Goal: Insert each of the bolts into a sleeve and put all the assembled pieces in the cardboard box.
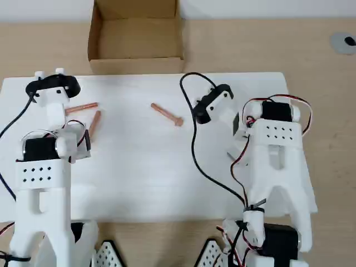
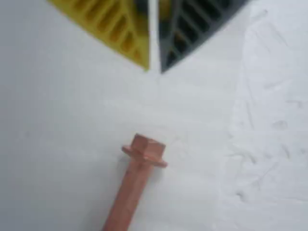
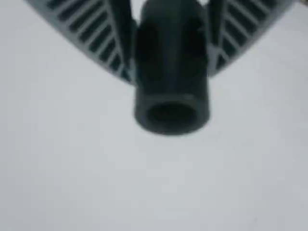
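Dark sleeve gripped in right claw, left claw clenched empty, copper bolt just ahead, open tabletop around it.

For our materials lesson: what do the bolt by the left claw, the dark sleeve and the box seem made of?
Bolt: likely metal, matte copper-coloured finish; the flanged hex head suggests hardware. Sleeve: dark, smooth, faintly glossy tube, plastic or coated metal; cannot tell which. Box: brown cardboard, plain folded walls.
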Available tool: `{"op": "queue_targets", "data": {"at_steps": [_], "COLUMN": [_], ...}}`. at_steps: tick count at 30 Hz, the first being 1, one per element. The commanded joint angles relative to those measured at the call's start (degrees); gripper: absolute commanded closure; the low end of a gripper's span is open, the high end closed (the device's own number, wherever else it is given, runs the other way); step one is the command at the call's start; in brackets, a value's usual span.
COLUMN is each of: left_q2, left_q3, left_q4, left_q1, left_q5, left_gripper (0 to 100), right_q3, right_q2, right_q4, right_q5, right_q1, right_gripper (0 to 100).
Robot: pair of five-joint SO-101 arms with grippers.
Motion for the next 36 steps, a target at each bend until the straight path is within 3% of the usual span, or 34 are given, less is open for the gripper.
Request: {"op": "queue_targets", "data": {"at_steps": [1,10,22,30,36], "left_q2": [-1.54,-1.54,-1.54,-1.54,-1.54], "left_q3": [-2.81,-2.81,-2.73,-2.73,-2.73], "left_q4": [0.00,-0.18,0.00,0.09,0.18], "left_q1": [-0.62,-0.62,-0.53,-0.35,-0.53], "left_q5": [-0.26,-0.26,-0.26,-0.26,-0.44], "left_gripper": [98,98,98,98,98], "right_q3": [-3.38,-7.87,3.21,11.74,13.05], "right_q2": [-2.42,-16.57,-21.05,-12.97,4.35], "right_q4": [-0.88,-0.62,-4.04,-5.10,-19.08], "right_q5": [-2.37,-6.95,-8.26,0.62,1.14], "right_q1": [-0.48,-0.92,-2.86,-3.82,-2.68], "right_gripper": [98.8,98.7,98.7,98.3,98.4]}}
